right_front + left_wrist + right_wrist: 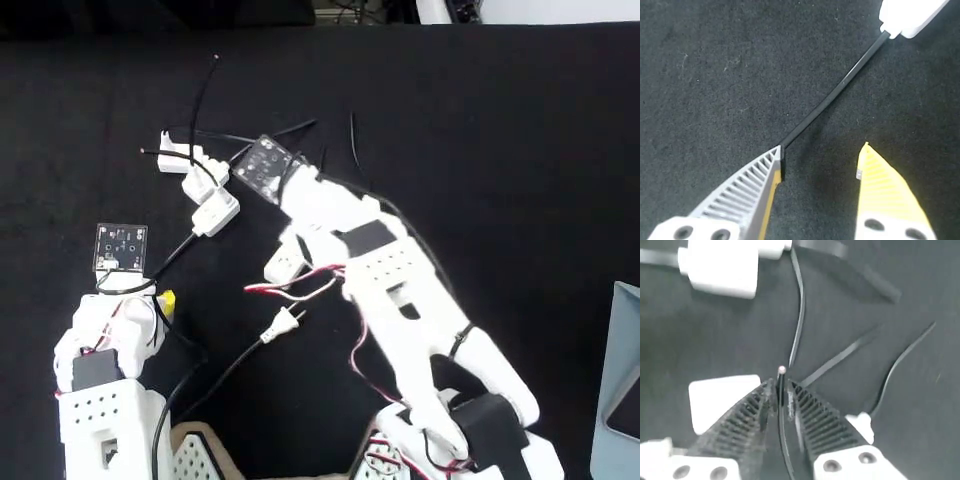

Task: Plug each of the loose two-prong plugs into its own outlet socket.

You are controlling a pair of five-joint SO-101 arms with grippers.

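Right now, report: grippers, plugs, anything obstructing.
Left gripper open. Right gripper shut on black cable. Loose plug lying unplugged. Cables crossing near outlets.

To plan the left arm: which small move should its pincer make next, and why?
Probably slide the left pincer sideways over the black cable: it is open, and the cable meets the grey finger at its tip, outside the gap.

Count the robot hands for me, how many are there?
2. The left hand hangs open beside a black cable; the right hand is shut on a thin black cable near a white block.
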